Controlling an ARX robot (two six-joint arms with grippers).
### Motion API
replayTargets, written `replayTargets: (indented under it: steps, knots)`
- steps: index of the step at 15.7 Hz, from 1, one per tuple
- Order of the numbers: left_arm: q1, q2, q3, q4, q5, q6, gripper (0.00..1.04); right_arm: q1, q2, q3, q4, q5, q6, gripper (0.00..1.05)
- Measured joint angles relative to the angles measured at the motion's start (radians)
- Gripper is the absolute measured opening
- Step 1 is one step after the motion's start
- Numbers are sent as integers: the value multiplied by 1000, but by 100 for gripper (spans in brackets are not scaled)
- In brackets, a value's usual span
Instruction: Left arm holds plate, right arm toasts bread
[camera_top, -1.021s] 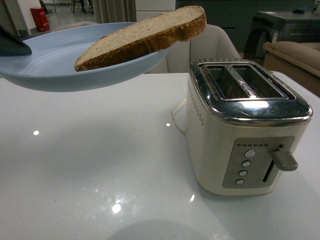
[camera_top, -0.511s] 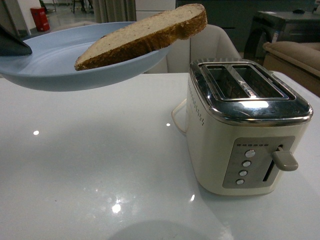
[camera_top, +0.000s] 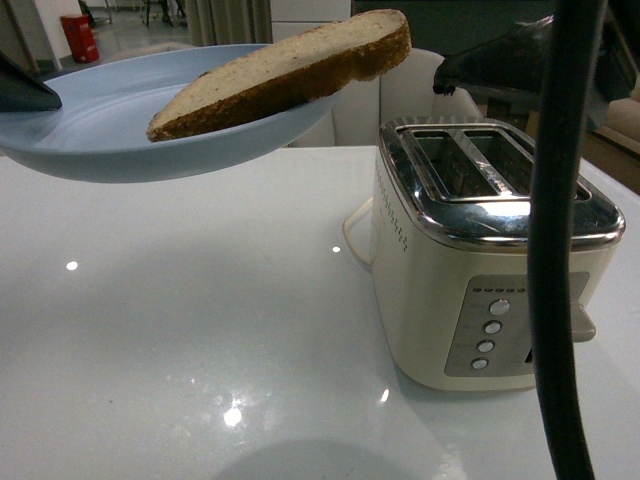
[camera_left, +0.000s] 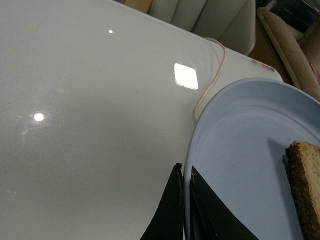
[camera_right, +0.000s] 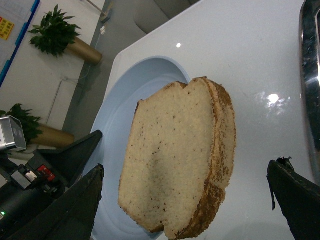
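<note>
The pale blue plate (camera_top: 90, 135) hangs tilted above the white table at the upper left. My left gripper (camera_left: 184, 172) is shut on the plate's rim (camera_left: 200, 130), one finger on each side. The bread (camera_top: 290, 70) lies across the plate with its rounded end jutting past the rim toward the toaster (camera_top: 470, 260). My right gripper (camera_right: 186, 167) is open, its fingers wide apart on either side of the bread (camera_right: 175, 160) and clear of it. In the front view the right gripper (camera_top: 490, 65) hovers dark above the toaster's far side.
The cream toaster's two slots (camera_top: 485, 160) are empty, and its white cord (camera_top: 352, 235) loops behind it. A thick black cable (camera_top: 560, 250) of the right arm hangs in front of the toaster's lever. A white chair (camera_top: 420, 95) stands behind the table.
The right arm and its black cable have come into the front view from the right, over the toaster. The plate and the bread have stayed nearly still.
</note>
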Motion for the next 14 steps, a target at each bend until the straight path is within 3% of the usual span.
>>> replayTargets:
  steps: [3, 4, 11, 12, 14]
  knots:
    - [0, 0, 0, 0, 0, 0, 2, 17, 58, 11, 32, -15, 71, 98]
    - [0, 0, 0, 0, 0, 0, 2, 24, 65, 13, 32, -15, 85, 93]
    - [0, 0, 0, 0, 0, 0, 2, 28, 69, 18, 48, -10, 88, 13]
    - [0, 0, 0, 0, 0, 0, 2, 28, 68, 18, 51, -10, 88, 6]
    - [0, 0, 0, 0, 0, 0, 2, 27, 68, 19, 56, -11, 85, 3]
